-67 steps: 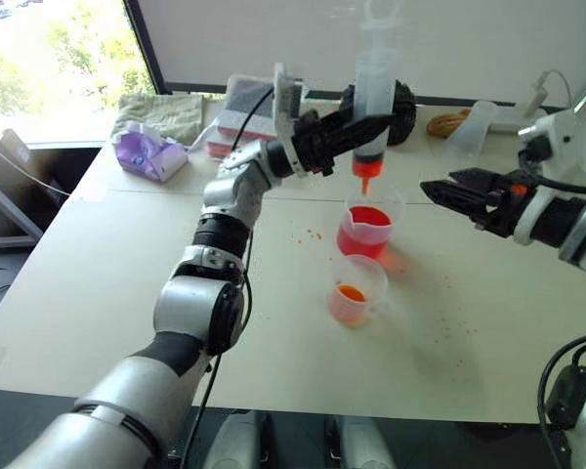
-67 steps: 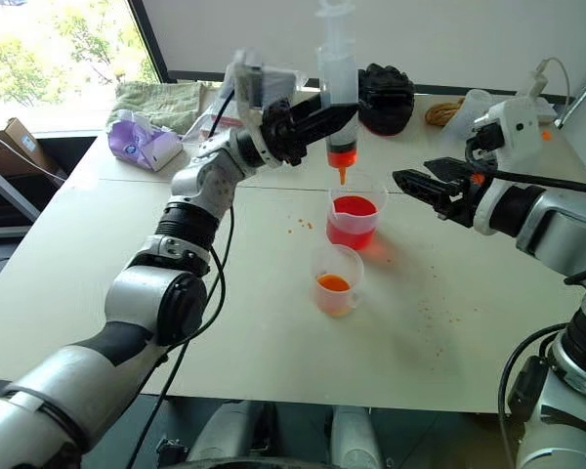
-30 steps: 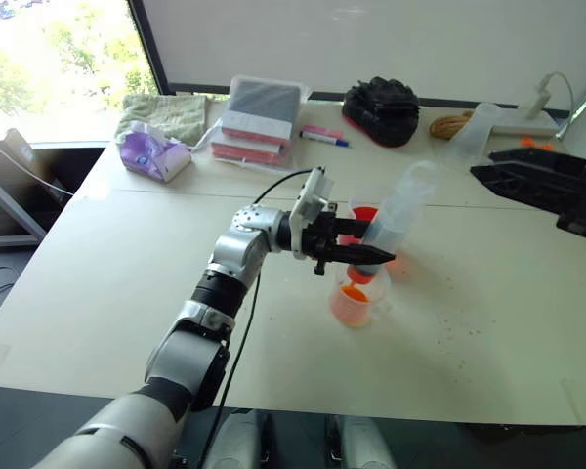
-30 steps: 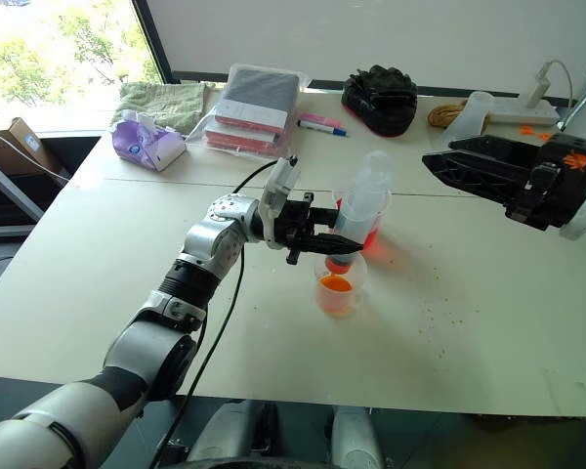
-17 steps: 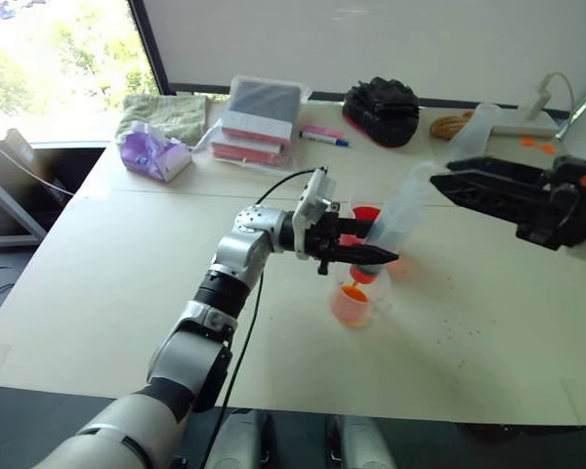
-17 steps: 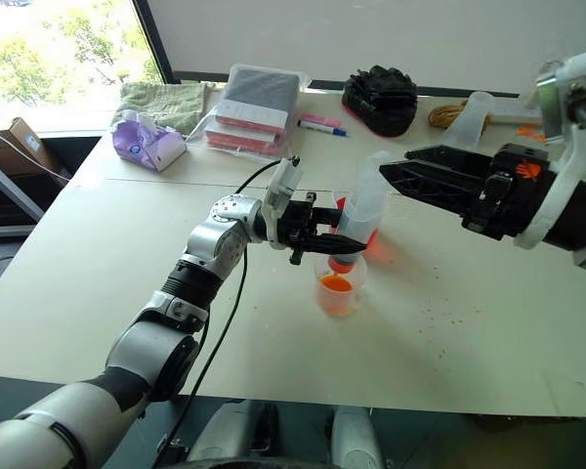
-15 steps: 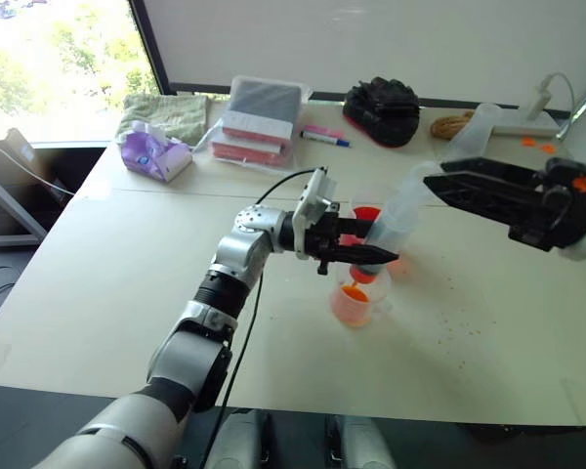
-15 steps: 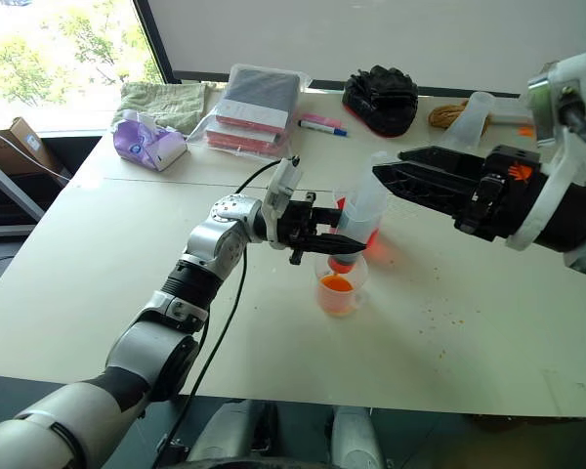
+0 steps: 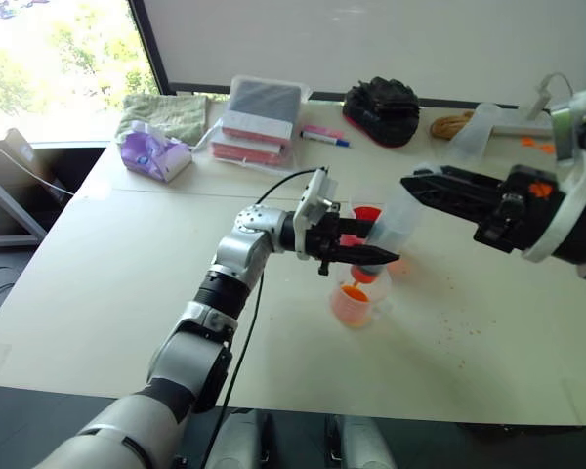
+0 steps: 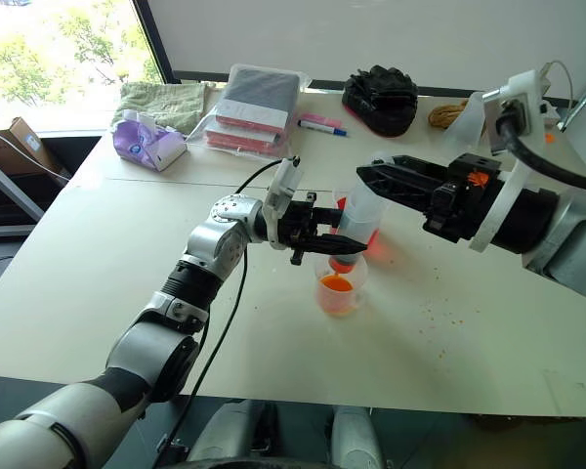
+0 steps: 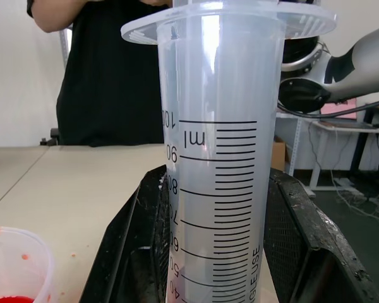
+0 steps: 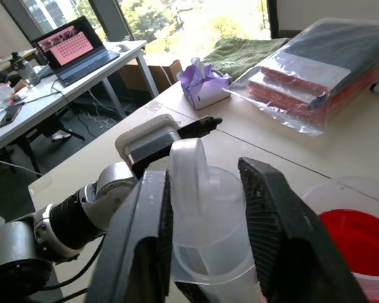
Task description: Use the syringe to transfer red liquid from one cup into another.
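Left eye view: the left hand (image 9: 371, 259) is clamped on the lower barrel of the syringe (image 9: 395, 221), which leans up and to the right, its orange tip just above the pale cup (image 9: 355, 301). That cup sits on the desk (image 9: 107, 264) with an orange pool in its base. Behind it, partly hidden by the hand and syringe, stands the red cup (image 9: 366, 214) of red liquid (image 12: 357, 237).

The right hand (image 10: 366, 176) reaches in from the right to the top of the syringe. In the right wrist view its two black fingers (image 12: 268, 214) sit on either side of the white plunger ring (image 12: 188, 165); whether they press it cannot be told.

In the left wrist view the clear barrel rises between that hand's fingers (image 11: 136, 252), its printed scale facing the camera, and a person in a black shirt (image 11: 110, 69) stands beyond the desk.

At the far edge of the desk lie a bagged stack of books (image 9: 258, 119), a marker (image 9: 324, 134), a tissue pack (image 9: 152, 153), a green towel (image 9: 162, 112) and a black bundle (image 9: 382, 103).
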Controlling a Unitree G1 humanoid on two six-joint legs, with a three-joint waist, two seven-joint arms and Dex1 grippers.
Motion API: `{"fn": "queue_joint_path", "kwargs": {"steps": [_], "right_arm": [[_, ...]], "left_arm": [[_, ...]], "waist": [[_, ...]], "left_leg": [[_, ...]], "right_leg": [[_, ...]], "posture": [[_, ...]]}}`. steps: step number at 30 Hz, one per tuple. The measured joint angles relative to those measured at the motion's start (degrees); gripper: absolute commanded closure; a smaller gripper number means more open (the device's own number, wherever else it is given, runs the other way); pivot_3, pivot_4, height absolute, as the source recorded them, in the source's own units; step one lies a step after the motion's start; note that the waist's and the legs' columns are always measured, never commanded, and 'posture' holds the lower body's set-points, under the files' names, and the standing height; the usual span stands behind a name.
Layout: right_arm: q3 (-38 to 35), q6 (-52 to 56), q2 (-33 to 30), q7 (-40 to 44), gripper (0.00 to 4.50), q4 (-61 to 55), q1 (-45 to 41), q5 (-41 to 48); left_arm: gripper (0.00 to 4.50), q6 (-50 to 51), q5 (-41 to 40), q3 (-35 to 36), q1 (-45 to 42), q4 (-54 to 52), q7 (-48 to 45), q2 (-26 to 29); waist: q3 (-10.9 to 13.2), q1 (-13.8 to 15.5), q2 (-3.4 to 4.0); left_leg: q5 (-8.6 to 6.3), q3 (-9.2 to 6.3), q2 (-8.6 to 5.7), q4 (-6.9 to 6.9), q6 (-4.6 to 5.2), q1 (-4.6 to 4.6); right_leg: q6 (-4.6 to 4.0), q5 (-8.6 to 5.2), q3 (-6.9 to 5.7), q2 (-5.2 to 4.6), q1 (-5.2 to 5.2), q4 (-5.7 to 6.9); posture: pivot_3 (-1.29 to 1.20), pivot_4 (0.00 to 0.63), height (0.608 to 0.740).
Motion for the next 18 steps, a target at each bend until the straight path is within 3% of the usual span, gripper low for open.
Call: {"fn": "queue_joint_path", "kwargs": {"steps": [18], "right_arm": [[2.64,-1.23,-0.64,-0.45,3.88,-0.29,-0.48,-0.35]], "left_arm": [[3.06,0.14,0.07,0.01,0.89,-0.2,0.33,0.2]], "waist": [[0.0,-0.02,0.0]], "left_leg": [[0.0,0.0,0.0,0.0,0.0,0.0]], "right_leg": [[0.0,0.0,0.0,0.0,0.0,0.0]], "posture": [[0.0,0.15,0.74]]}}
